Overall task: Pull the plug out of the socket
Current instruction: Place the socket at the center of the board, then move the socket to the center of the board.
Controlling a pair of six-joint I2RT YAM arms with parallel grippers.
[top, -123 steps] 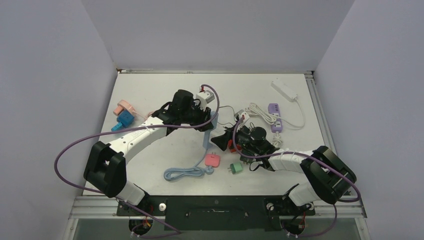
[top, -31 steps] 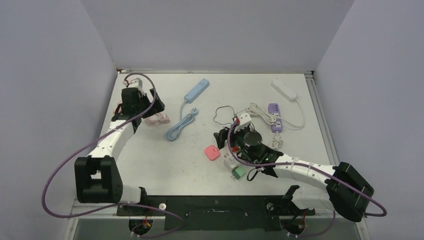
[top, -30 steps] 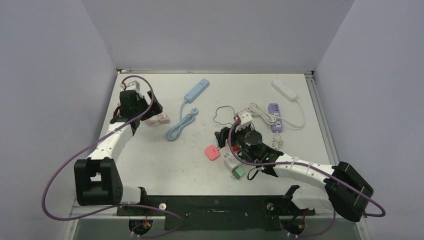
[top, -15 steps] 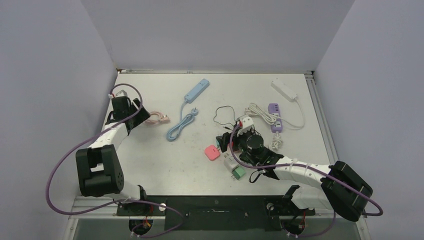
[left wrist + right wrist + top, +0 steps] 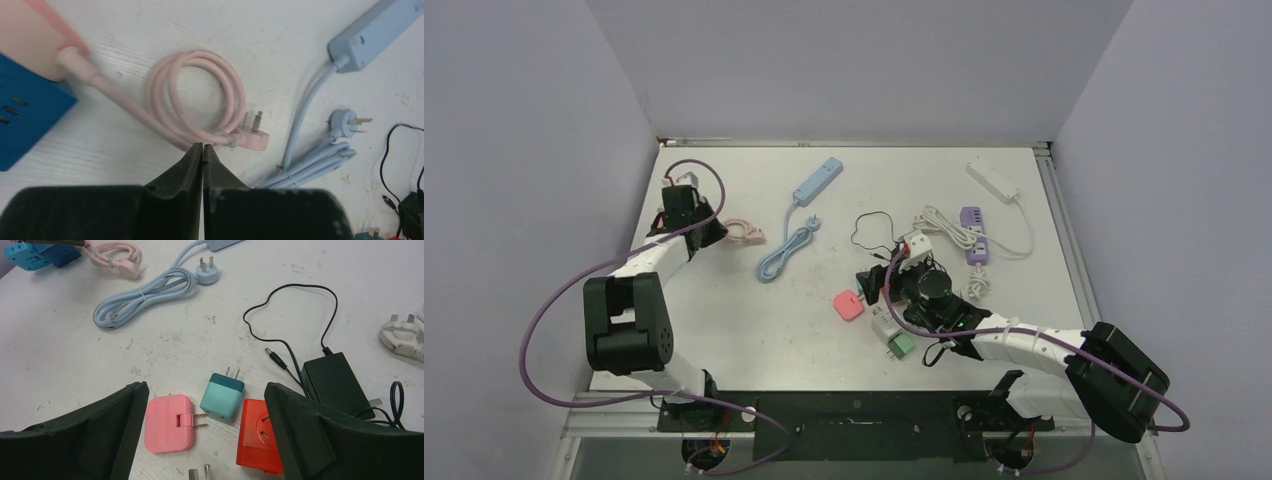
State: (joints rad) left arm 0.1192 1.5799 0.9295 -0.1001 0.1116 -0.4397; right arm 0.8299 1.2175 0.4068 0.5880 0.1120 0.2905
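**Item 1, nearest.** Right gripper (image 5: 206,392): jaws spread wide with nothing between them. It hovered over a loose cluster on the white table (image 5: 754,330):
- pink square plastic adapter (image 5: 167,422)
- teal plastic adapter (image 5: 222,396), prongs bare
- red plastic socket block (image 5: 260,435)
- black power brick (image 5: 332,385)

Risk: these four looked already unplugged. Closing from that spot would likely have met only air.

**Item 2, middle.** Light blue coiled cord (image 5: 145,297), lying free. No concern.

**Item 3, farther, left side.** Left gripper (image 5: 202,148): fingers pressed fully together, gripping nothing that I could see. Its tips were just over the pale pink coiled cable (image 5: 235,97), beside the flat pink plug (image 5: 252,140).

**Item 4, beyond that.** Blue plastic block (image 5: 25,117), butted against the pale pink socket body (image 5: 30,30). Both sat at the edge of the left wrist view, beside the left gripper rather than between its fingers. I took this for the pair to be parted. Whether the block was truly seated I could not tell, as that edge was blurred.

Risks:
- Shut fingers could not take the block without reopening.
- A descent from there would probably have pinned or snagged the cable, and dragging it would tow socket body and block together.
- A one-armed pull might simply have lifted the light socket body with the plug, since the right gripper stood well apart and braced nothing.
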